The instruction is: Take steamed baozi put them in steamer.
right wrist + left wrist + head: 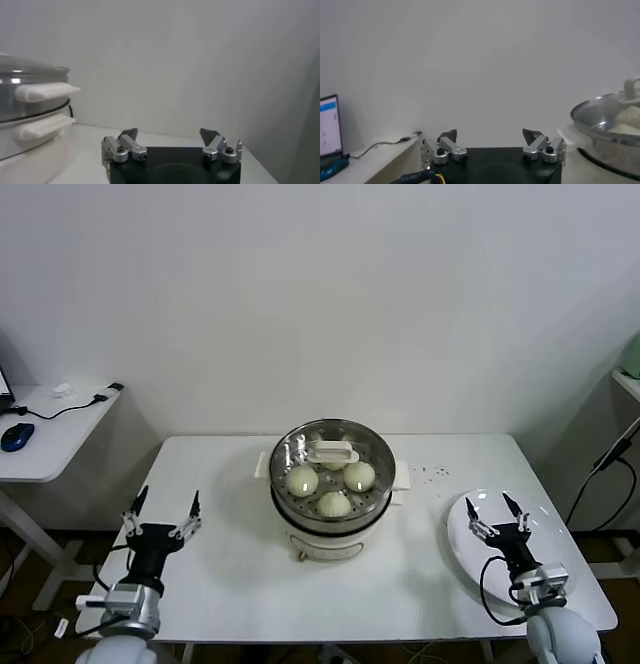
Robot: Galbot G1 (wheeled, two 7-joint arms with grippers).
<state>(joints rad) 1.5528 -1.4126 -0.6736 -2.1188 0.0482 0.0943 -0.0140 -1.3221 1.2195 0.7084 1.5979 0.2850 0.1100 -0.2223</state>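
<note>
Steamer [332,504]: it sits in the middle of the white table [230,584], at about 12 o'clock from the robot. It is a shiny metal basket on a cream-white pot.
Lid [300,446]: a round glass lid with a cream handle [332,452] is on top of the steamer.
Baozi [334,504]: four pale round buns show through the glass. One is at 6 o'clock, one at 9 o'clock [302,480], one at 3 o'clock [359,475]. The handle partly hides the fourth.
Left gripper [163,508]: it is at about 9 o'clock from the steamer, well apart from it. Its jaws are wide apart and hold nothing.
Right gripper [492,512]: it is at about 3 o'clock from the steamer, over the white plate [460,544]. Its jaws are wide apart and hold nothing.
Plate: it lies near the table's right edge, with nothing seen on it.
Side desk [50,446]: at 10 o'clock, it has a blue mouse [16,436] and a cable on it.
</note>
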